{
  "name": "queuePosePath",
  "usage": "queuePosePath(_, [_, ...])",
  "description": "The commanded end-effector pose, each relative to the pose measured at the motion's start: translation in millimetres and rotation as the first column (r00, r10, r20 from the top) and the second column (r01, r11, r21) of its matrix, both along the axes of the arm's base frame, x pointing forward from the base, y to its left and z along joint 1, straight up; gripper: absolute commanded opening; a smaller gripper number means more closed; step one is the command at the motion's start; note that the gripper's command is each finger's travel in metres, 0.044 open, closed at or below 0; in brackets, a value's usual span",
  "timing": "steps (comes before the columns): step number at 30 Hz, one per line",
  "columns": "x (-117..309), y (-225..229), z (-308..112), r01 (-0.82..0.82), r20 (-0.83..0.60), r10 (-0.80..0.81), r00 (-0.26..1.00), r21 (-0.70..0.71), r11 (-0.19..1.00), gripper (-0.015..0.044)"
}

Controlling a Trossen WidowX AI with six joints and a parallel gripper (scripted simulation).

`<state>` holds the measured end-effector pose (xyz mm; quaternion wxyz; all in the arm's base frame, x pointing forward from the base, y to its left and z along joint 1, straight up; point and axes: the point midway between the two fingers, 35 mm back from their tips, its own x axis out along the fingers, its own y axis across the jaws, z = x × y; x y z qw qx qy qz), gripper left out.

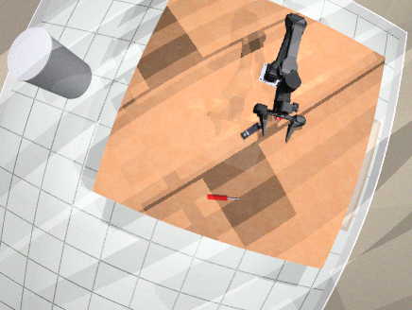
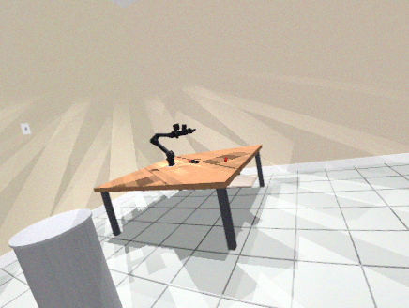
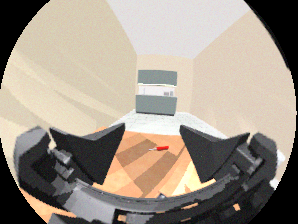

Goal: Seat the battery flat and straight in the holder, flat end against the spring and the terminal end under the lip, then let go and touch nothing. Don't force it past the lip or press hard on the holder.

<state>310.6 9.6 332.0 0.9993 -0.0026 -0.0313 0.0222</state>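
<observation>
Fingers (image 1: pixel 264 127) (image 2: pixel 191 130) spread, the arm (image 1: pixel 291 49) (image 2: pixel 161 146) reaches over the bench (image 1: pixel 165 151) (image 2: pixel 197 180) (image 3: pixel 117 181). Below lie a dark block (image 1: pixel 250 130) (image 2: pixel 194 161) and a partly hidden red piece (image 1: pixel 279 118); which is battery or holder cannot be told. A red screwdriver (image 1: pixel 217 198) (image 2: pixel 225 160) (image 3: pixel 162 148) lies farther out, ahead of a gray cabinet (image 3: pixel 156 105).

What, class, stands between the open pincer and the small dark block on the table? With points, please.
Nothing visible does: the exterior view shows open air between the raised pincer (image 1: pixel 275 137) (image 2: pixel 194 130) (image 3: pixel 152 126) and the dark block (image 1: pixel 249 131) (image 2: pixel 194 161). The red screwdriver (image 1: pixel 217 198) (image 2: pixel 225 160) (image 3: pixel 162 148) lies off to the side.
</observation>
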Motion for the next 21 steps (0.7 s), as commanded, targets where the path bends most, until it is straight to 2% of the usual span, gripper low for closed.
queuePosePath(1, [1.3,1.6,-3.8,-0.005,-0.019,0.006,1.000,0.012,1.000,0.0374])
queuePosePath(3, [9.2,14.9,-34.5,-0.033,-0.169,0.051,0.984,0.103,0.994,0.0321])
queuePosePath(6, [8.0,46.1,-105.7,0.009,-0.501,0.138,0.855,0.281,0.960,0.0242])
queuePosePath(10, [-17.8,71.0,-167.8,0.165,-0.766,0.174,0.619,0.344,0.925,0.0237])
queuePosePath(14, [-59.6,85.0,-212.8,0.352,-0.933,0.143,0.332,0.262,0.899,0.0237])
queuePosePath(18, [-109.0,87.5,-238.8,0.502,-0.998,0.047,0.032,0.057,0.863,0.0237])
queuePosePath(19, [-119.6,86.8,-241.7,0.524,-0.999,0.019,-0.028,0.002,0.852,0.0237])
queuePosePath(21, [-124.9,86.2,-242.9,0.534,-0.998,0.005,-0.058,-0.027,0.845,0.0237])
